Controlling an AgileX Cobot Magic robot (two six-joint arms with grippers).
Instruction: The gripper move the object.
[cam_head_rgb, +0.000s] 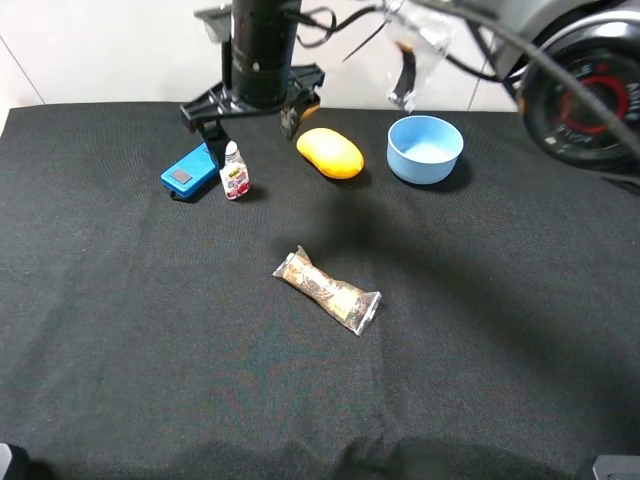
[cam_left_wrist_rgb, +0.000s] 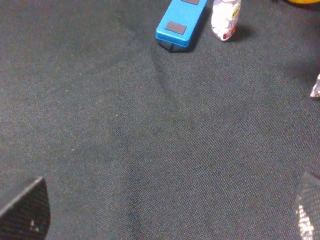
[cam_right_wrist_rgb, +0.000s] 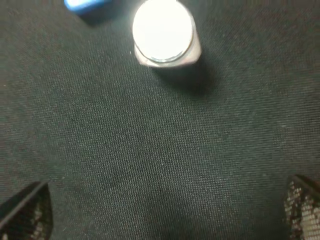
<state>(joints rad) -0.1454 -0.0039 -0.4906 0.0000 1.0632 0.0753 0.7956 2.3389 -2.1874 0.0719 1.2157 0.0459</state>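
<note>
Standing upright by the wide-apart tool (cam_head_rgb: 250, 124) — clear bottle (cam_head_rgb: 235, 173), white cap, red-and-yellow label.

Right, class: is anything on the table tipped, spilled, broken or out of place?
Nothing stands out. The small bottle stands upright and capped beside the blue box, the blue bowl sits right way up, the wrapped snack bar lies flat, and no spill shows.
</note>
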